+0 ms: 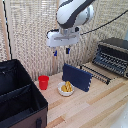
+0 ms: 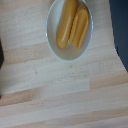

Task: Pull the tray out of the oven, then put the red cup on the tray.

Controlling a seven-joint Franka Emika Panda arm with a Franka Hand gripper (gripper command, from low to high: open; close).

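In the exterior view the red cup stands upright on the wooden table, to the left of a white bowl. The oven sits at the right edge. A slatted dark grey surface at its front looks like the tray. My gripper hangs high above the table, over the space between cup and bowl and well to the left of the oven. Its blue-tipped fingers are apart and hold nothing. The wrist view shows no fingers, cup or oven.
A white bowl with yellow food sits beneath the gripper. A navy panel in front of a black wire stand stands between bowl and oven. A large black fabric case fills the exterior view's left.
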